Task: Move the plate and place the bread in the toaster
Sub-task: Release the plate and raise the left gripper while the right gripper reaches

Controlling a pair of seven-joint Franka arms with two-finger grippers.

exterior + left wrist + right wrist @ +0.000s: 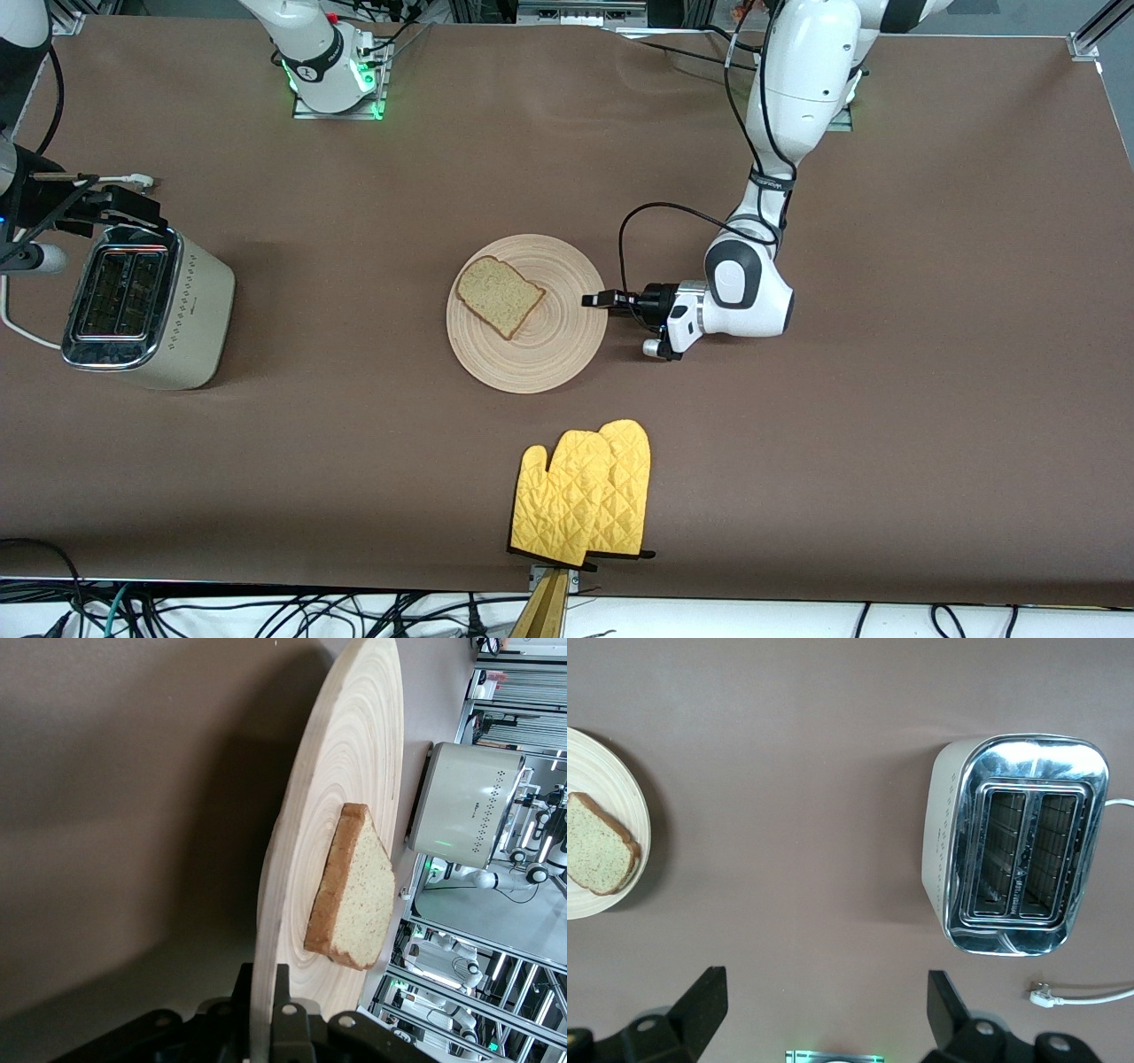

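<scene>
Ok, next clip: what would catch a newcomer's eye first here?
Probably the wooden plate mid-table with the bread lying on it, and the left hand pinching the plate's rim from the left arm's end. Next, the yellow oven mitts nearer the front camera, and the toaster at the right arm's end, the right hand open above the table beside it.

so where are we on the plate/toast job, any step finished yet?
Nothing finished. In hand: the left gripper has its fingers around the rim of the plate, which still lies flat mid-table with the bread on it. The right gripper hangs open above the table near the toaster, whose slots are empty. Left: moving the plate, then bread into a slot.
</scene>
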